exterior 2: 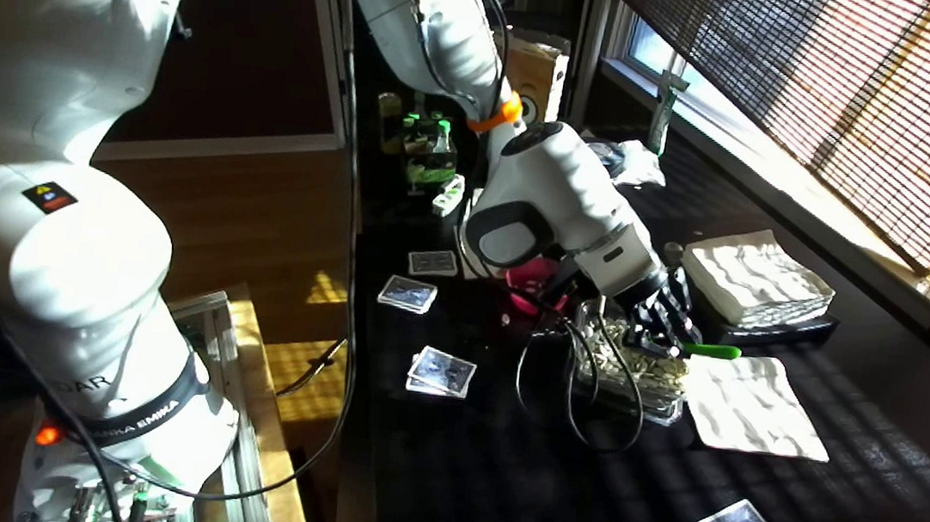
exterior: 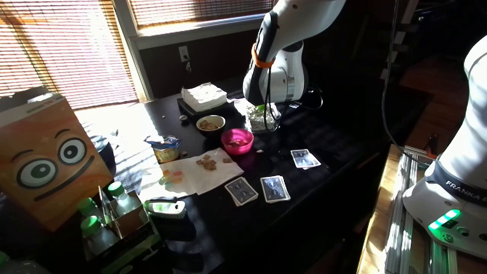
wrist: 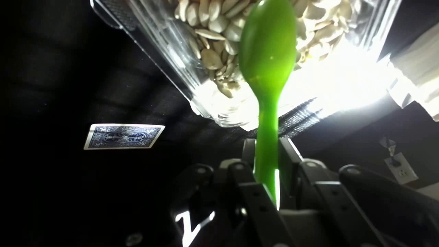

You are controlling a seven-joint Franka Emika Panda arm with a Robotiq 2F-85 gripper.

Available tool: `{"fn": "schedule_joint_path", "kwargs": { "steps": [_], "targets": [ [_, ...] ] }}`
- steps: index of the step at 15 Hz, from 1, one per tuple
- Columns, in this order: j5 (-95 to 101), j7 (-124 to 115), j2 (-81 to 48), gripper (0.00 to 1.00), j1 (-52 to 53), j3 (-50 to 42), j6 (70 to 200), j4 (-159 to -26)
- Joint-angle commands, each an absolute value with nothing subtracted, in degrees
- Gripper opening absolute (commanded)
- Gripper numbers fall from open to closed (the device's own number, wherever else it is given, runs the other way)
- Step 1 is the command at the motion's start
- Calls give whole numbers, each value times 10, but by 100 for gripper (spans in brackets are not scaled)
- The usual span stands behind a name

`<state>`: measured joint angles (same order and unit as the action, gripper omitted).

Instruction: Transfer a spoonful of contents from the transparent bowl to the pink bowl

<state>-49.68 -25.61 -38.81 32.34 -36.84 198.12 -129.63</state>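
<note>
Pale seeds [wrist: 219, 41] are held in the transparent container [wrist: 166, 51]; beside it, pieces [exterior: 236, 142] (hard to identify) are held in the pink bowl [exterior: 243, 150]. Over the container, a green spoon [wrist: 269, 44] is pinched by the gripper [wrist: 268, 151].

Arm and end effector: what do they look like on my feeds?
The arm is white and rounded, with an orange band, loose black cables and a dark collar lettered FRANKA. The end effector is mostly black, with two jointed fingers and pale round caps.
</note>
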Motion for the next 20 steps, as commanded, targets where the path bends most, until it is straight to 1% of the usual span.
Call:
{"fn": "schedule_joint_path", "kwargs": {
  "steps": [1, 7, 18, 20],
  "targets": [
    [-519, -249, -439, 5, 372, -421, 1931, -1267],
    [-506, -272, -488, 5, 419, -471, 1867, -1249],
    [-500, -322, -560, 5, 473, -514, 1799, -1221],
    [-497, -332, -568, 5, 478, -522, 1770, -1215]
  ]
}}
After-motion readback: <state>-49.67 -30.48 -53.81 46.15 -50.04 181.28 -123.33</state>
